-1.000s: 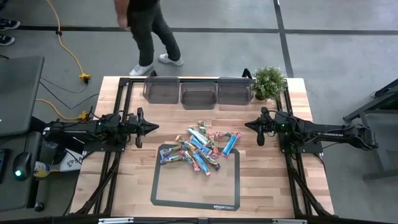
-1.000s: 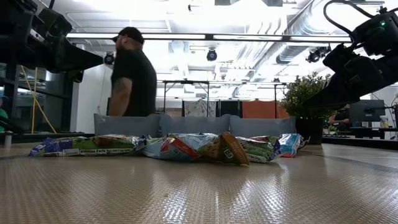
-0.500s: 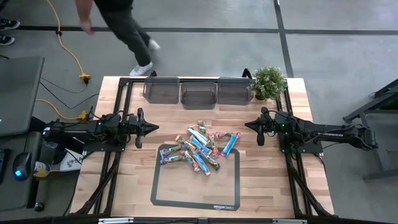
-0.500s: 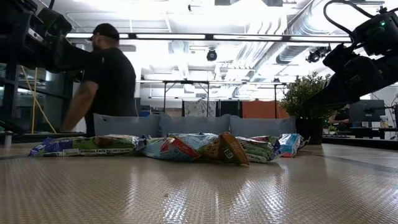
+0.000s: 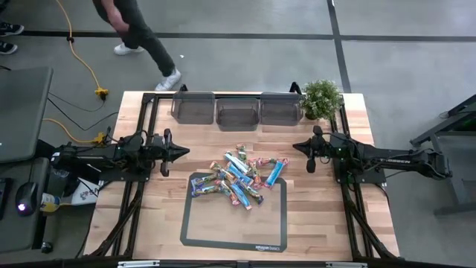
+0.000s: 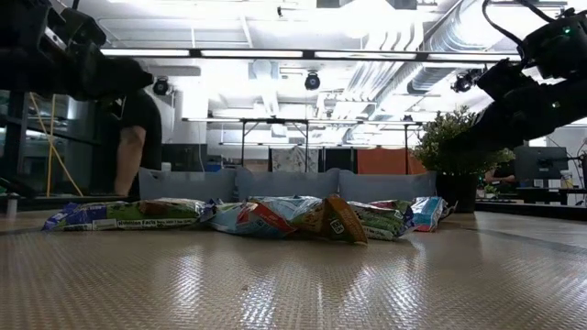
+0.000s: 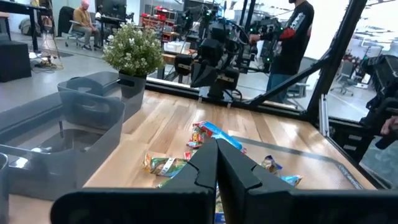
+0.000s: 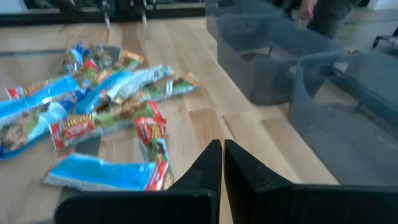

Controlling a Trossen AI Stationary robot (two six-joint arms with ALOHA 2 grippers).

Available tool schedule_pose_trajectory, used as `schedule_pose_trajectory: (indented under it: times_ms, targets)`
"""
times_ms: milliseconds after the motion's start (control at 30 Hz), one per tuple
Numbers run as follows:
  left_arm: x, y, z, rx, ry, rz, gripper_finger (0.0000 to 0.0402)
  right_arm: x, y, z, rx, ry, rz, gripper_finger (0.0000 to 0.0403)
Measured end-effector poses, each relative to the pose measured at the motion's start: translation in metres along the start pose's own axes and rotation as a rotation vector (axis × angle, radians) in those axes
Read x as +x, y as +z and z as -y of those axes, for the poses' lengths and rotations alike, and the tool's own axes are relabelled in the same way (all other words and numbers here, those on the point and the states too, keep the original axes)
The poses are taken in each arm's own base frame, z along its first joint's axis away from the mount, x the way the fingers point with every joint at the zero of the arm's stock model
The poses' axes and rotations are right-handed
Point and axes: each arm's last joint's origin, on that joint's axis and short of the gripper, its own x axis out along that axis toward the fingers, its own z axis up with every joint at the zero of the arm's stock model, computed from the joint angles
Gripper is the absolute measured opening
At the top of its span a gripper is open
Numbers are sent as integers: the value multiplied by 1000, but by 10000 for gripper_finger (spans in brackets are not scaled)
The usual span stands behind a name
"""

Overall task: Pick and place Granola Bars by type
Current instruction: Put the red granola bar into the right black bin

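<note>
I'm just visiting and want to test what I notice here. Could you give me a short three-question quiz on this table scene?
1. True or false: the left end effector is holding a granola bar.
2. How many grey bins stand along the far edge of the table?
3. The pile of granola bars lies: A) inside a bin, B) partly on the dark mat, C) beside the potted plant.

Key: 1 false, both it and the right end effector are shut and empty. 2 three. 3 B.
</note>
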Motion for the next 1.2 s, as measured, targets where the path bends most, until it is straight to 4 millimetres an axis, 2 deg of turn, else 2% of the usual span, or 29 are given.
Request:
schedule_pose_trajectory:
  times_ms: [333,667,800,1000,1200]
  targets:
    - [0,0,-1,1,33,3,1,0,4,1,5,-30,40,0]
    - [0,0,-1,2,33,2,1,-1,17,1,368,6,176,0]
    - [0,0,-1,2,33,-1,1,-3,26,0,336,24,249,1]
    - [0,-1,-1,2,33,-2,1,-12,71,0,204,27,327,11]
    - [0,-1,-1,2,33,-2,1,-25,130,1,49,-16,222,44]
